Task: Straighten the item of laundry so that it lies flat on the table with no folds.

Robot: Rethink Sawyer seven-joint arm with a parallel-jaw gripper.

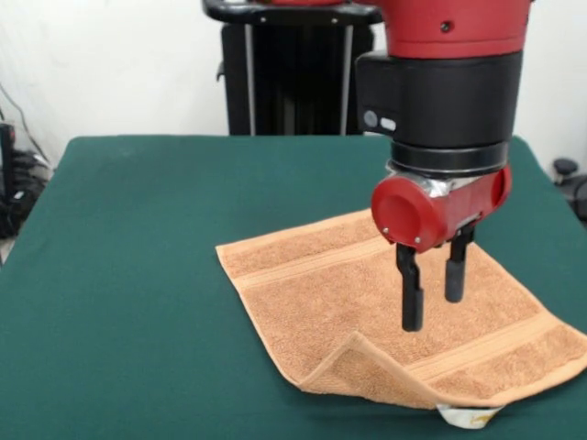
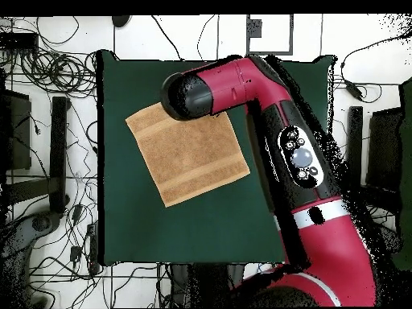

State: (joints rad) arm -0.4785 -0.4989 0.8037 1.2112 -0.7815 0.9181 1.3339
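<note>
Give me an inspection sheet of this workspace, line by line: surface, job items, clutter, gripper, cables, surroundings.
Surface: dark green felt-covered table, bare apart from the towel.
Job's things: orange-tan terry hand towel lies mostly flat; the near edge is folded up and over, a small white label peeks out beneath.
Clutter: nothing seen on the table.
Gripper: red and black gripper above the towel, fingers open, holding nothing.
Cables: many black cables on the floor around the table.
Surroundings: white wall, black pedestal behind the table.
</note>
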